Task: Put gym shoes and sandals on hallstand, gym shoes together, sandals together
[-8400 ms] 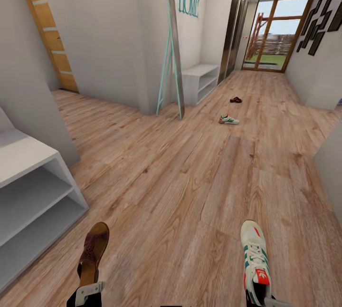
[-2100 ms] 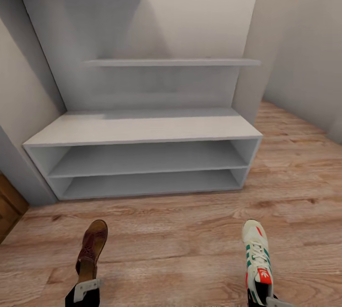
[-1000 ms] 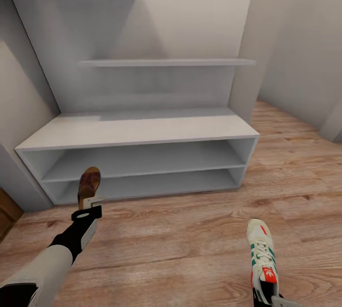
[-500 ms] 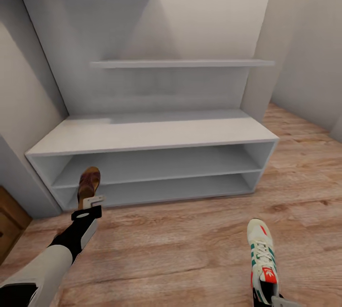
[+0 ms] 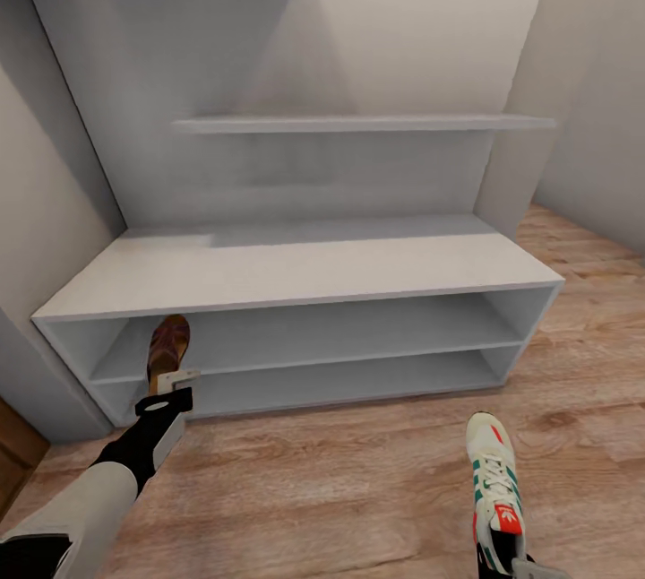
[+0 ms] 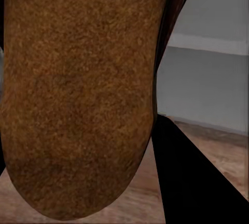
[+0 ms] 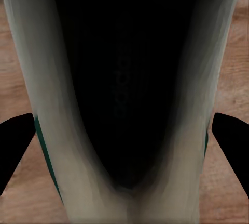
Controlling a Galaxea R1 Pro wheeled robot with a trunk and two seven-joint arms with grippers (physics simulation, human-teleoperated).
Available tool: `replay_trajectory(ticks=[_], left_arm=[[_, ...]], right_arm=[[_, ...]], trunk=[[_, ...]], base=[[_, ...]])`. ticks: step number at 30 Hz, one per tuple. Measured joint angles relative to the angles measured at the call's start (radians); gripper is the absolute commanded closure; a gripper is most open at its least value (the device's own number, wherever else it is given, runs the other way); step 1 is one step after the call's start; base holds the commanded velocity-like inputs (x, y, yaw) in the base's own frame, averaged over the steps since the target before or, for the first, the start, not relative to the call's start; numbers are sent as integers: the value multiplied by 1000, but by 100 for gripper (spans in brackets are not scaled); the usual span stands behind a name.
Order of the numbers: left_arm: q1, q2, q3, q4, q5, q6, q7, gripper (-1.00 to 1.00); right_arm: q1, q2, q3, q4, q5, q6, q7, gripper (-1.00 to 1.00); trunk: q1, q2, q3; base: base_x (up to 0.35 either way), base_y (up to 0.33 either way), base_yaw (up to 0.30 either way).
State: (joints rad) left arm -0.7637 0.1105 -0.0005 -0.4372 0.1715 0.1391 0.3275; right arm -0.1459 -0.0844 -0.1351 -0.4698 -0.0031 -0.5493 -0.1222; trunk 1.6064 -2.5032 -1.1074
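Note:
The pale-grey hallstand (image 5: pixel 296 270) stands straight ahead against the wall, with a bench top, two long shelf slots and stepped upper shelves. My left gripper (image 5: pixel 173 380) is shut on the heel of a brown sandal (image 5: pixel 167 345), held out at the left end of the upper slot; the toe points into the slot. The left wrist view shows that sandal's tan footbed (image 6: pixel 78 94) close up. My right gripper (image 5: pixel 502 557) is shut on the heel of a white gym shoe (image 5: pixel 494 481), held above the wood floor (image 5: pixel 340 480) at lower right. The shoe's dark opening (image 7: pixel 124 78) shows in the right wrist view.
Plain walls close in on both sides of the hallstand. A brown wooden door edge (image 5: pixel 13 462) shows at the far left. The floor runs on to the right past the hallstand's end.
The view has shifted closer and slightly left, so the hallstand looks larger. In the last second the left arm stayed stretched out and held the sandal at the upper slot's left end. The gym shoe stays put.

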Motion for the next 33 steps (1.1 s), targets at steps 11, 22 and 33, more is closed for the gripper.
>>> replay_trajectory(ticks=[11, 22, 33], left_arm=[[1, 0, -6, -1, -2, 0, 0, 100], [-1, 1, -6, 0, 1, 12, 0, 100], [1, 0, -7, -2, -2, 12, 0, 100]], right_arm=[[0, 0, 0, 0, 0, 0, 0, 100], [0, 0, -2, 0, 0, 0, -1, 100], [0, 0, -1, 0, 0, 0, -1, 100]], trunk=[[1, 0, 0], [3, -1, -21], [5, -2, -58]], base=[[195, 1, 0], [8, 0, 0], [0, 0, 0]])
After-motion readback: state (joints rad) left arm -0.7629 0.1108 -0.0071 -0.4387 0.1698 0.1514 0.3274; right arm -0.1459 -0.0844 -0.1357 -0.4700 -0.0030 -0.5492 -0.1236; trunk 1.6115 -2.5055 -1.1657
